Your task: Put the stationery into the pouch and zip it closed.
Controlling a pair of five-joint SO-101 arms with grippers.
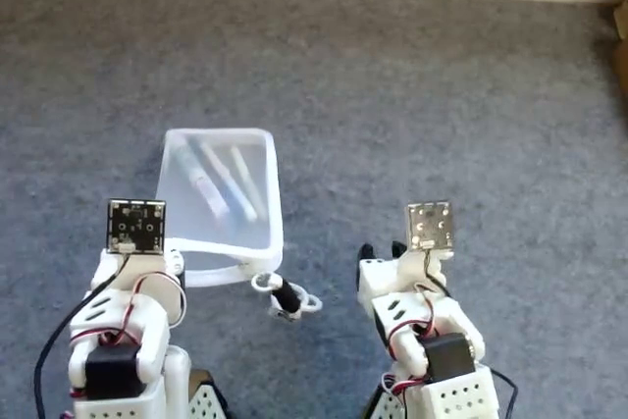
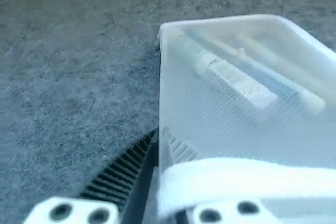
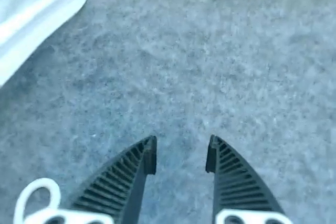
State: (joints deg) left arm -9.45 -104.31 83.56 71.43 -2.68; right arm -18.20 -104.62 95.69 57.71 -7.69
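The pouch (image 1: pixel 179 221), with the stationery (image 1: pixel 228 183) inside, is laid on the worktop (image 1: pixel 471 95), long axis near to far. Its zip pull (image 1: pixel 285 297) is found at the near right corner, just left of the open right claw (image 3: pixel 181 148). The left claw (image 2: pixel 156 156) is placed at the near left edge; it is shut.

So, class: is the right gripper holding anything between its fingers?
No: the right gripper is open above the grey carpet, gripping nothing.
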